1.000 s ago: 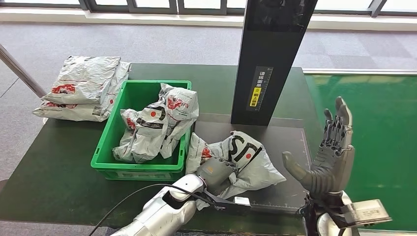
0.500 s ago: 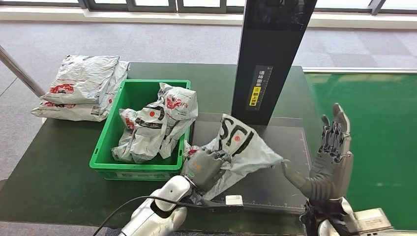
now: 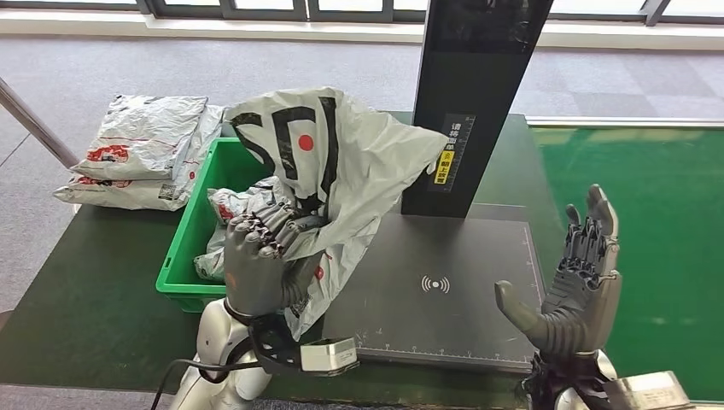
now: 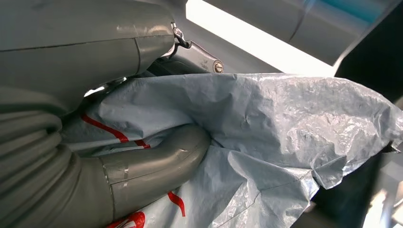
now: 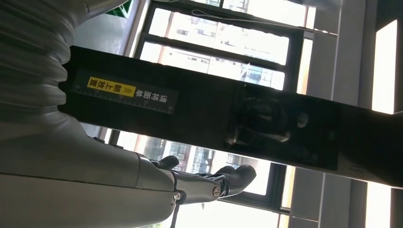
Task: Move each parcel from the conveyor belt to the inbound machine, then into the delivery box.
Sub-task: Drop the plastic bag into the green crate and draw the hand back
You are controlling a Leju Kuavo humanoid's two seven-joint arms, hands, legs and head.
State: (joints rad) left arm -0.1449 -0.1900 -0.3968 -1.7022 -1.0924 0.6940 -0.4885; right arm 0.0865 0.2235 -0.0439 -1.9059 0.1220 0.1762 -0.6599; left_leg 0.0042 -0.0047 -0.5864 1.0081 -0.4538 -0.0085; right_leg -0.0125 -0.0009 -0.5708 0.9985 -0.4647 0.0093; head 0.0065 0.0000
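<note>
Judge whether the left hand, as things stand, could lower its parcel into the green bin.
Probably yes. The left hand holds the parcel lifted beside the green bin, whose top is open, though parcels already inside fill much of it.

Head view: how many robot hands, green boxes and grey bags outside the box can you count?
Robot hands: 2, the left hand and the right hand
Green box: 1
Held bag, gripped by the left hand: 1
Stacked bags on the table: 2, as far as I can tell
Total: 6
</note>
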